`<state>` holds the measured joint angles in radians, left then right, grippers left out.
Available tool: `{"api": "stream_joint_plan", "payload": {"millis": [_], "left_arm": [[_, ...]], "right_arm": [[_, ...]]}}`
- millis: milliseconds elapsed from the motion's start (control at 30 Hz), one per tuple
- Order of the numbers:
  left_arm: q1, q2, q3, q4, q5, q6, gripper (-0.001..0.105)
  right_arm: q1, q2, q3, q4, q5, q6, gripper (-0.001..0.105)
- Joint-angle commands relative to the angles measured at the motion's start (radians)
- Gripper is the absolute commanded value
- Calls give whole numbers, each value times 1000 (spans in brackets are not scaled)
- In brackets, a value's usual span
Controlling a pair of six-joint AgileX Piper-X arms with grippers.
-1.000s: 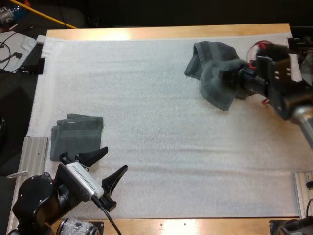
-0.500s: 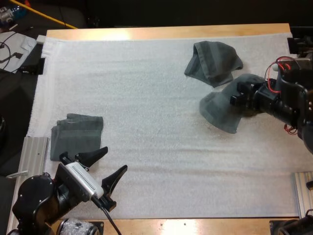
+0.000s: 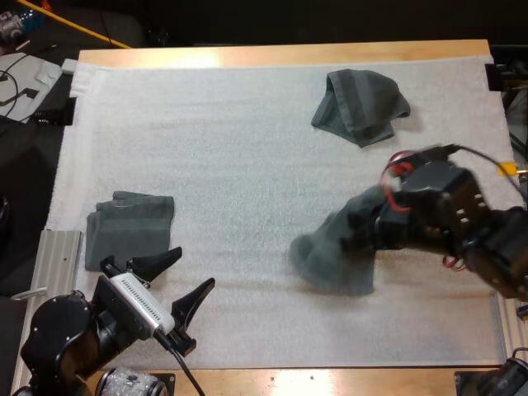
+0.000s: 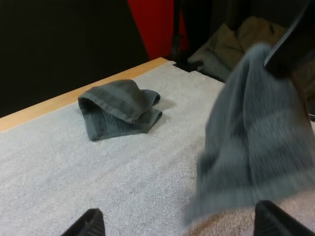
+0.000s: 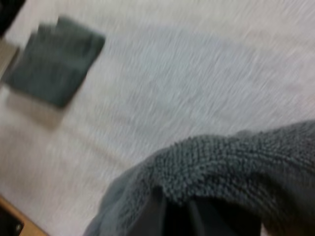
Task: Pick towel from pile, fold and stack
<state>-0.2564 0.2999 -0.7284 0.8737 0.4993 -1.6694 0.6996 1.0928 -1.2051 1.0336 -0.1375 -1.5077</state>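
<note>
Right hand [image 3: 369,237]: clenched on the hanging towel, its black fingers [image 5: 165,216] buried in a bunched fold of the cloth; it sits over the near right part of the white mat.
Hanging towel [image 3: 330,257]: dark grey-green and draped down and to the left from the right hand. In the left wrist view the hanging towel [image 4: 256,152] falls as a broad sheet with its lower edge low over the mat; whether that edge touches the mat cannot be told.
Left hand [image 3: 177,285]: released, with the two fingers spread wide and clear of any cloth. It waits at the near left of the mat, just near and right of the folded stack.
Folded stack [image 3: 130,228]: dark grey-green and squared off, lying flat at the left side of the mat, well apart from the hanging towel. The right wrist view shows the folded stack [image 5: 54,61] far across the mat from the cloth in its grasp.
Crumpled towel [image 3: 360,105]: lies in a loose heap at the far right of the mat, beyond the right hand and apart from it. From the left wrist view the crumpled towel [image 4: 120,108] rests close to the mat's far edge.
White mat [image 3: 247,157]: covers most of the tabletop [image 3: 280,54], whose wood shows as a strip along the far side.
</note>
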Motion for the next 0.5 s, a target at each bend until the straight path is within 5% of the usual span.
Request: {"api": "stream_joint_plan", "payload": {"millis": [0, 267, 467], "left_arm": [[-7, 2, -6, -8, 11, -12, 61], [-3, -1, -5, -7, 9, -9, 60], [-3, 0, -5, -4, 11, -10, 61]], "right_arm": [[72, 31, 9, 14, 11, 27, 0], [104, 118, 42, -45, 72, 37, 0], [81, 347, 47, -296, 132, 36, 0]]}}
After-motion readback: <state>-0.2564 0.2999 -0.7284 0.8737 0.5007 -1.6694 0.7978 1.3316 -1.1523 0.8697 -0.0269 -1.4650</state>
